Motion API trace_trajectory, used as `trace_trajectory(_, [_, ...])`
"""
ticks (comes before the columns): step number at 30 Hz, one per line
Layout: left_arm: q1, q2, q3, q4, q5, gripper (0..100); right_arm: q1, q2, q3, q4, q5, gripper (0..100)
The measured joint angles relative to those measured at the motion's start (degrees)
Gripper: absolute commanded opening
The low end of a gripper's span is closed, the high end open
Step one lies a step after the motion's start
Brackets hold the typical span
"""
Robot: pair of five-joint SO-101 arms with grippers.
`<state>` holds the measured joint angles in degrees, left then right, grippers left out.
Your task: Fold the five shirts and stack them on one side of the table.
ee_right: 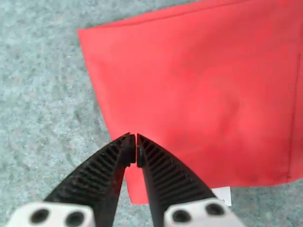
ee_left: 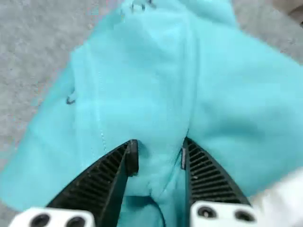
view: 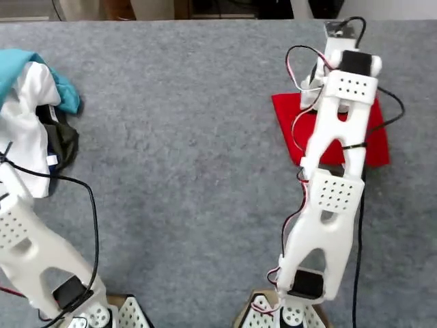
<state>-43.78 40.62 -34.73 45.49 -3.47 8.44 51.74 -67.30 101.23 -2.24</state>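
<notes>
Over on the right side of the desk (view: 191,137), a little way in from the right edge and toward the far edge, a red shirt (view: 288,117) lies folded flat into a neat rectangle. The right arm (view: 328,198) stretches out from the near edge and hangs right over it, covering the middle of the cloth. Seen from its wrist, the right gripper (ee_right: 136,147) has its jaws clenched tip to tip with nothing visible between them, poised above the red shirt close to one of its corners, where the folded edge meets the grey desk surface. A small white label (ee_right: 220,194) pokes out from under that edge.

Against the left edge of the desk, the other shirts sit in a loose, unfolded heap. A teal shirt (view: 15,65) lies on the far side, a white shirt (view: 24,130) is draped over the middle, and a black shirt (view: 65,140) shows beneath them on the side toward the desk's centre.

The left arm (view: 27,246) rises from the near left corner toward that heap, with a black cable (view: 90,205) looping beside it. From its wrist, the left gripper (ee_left: 159,153) is down on the teal shirt, jaws parted, with a raised ridge of teal cloth running between them. A bit of white fabric shows just beside one jaw.
</notes>
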Motion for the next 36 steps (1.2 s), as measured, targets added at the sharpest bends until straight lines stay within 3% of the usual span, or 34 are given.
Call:
trace_trajectory(3, [0.00, 2.37, -3.87, 2.37, -4.04, 1, -0.26, 0.00, 0.18, 0.00, 0.00, 1.9])
trace_trajectory(10, [1.76, 2.37, -24.44, 20.13, -7.82, 2, -0.09, 0.00, 0.18, 0.00, 0.00, 1.9])
trace_trajectory(18, [9.67, 1.67, -56.00, 41.58, -7.82, 2, -0.09, 0.00, 0.18, 0.00, 0.00, 1.9])
trace_trajectory(24, [20.84, -12.22, -57.76, 53.98, -7.82, 2, -0.09, 0.00, 0.18, 0.00, 0.00, 1.9])
trace_trajectory(31, [36.04, -26.11, -57.85, 54.77, -7.82, 2, -0.09, 0.00, 0.18, 0.00, 0.00, 1.9])
trace_trajectory(36, [41.32, -31.03, -52.84, 54.77, -7.38, 2, -0.09, 0.00, 0.18, 0.00, 0.00, 1.9])
